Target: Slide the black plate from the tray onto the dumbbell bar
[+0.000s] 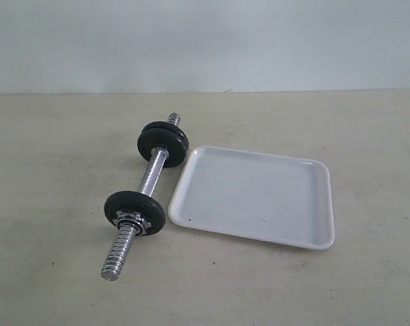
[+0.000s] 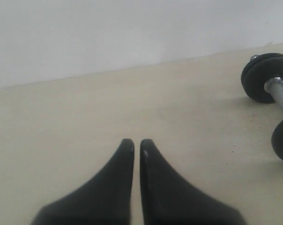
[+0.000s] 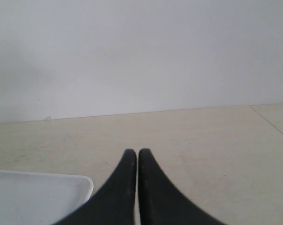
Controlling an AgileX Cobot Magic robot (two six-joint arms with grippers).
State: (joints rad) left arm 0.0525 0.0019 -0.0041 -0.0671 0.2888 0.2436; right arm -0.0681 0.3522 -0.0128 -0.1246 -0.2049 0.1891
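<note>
The dumbbell bar (image 1: 152, 173) lies on the table, left of the tray (image 1: 252, 197), with its chrome thread end pointing to the front. A black plate (image 1: 162, 144) without a nut sits on the bar's far end, with a second black disc close behind it. Nearer the front, a black disc with a silver star nut (image 1: 134, 212) is on the bar. Nothing lies in the white tray. My left gripper (image 2: 137, 143) is shut and empty over bare table, the bar (image 2: 278, 93) off to its side. My right gripper (image 3: 136, 153) is shut and empty beside the tray's corner (image 3: 87, 185). Neither gripper shows in the exterior view.
A pale beige tabletop (image 1: 55, 136) runs back to a plain white wall (image 1: 205, 41). In the right wrist view a seam line (image 3: 272, 123) crosses the table surface.
</note>
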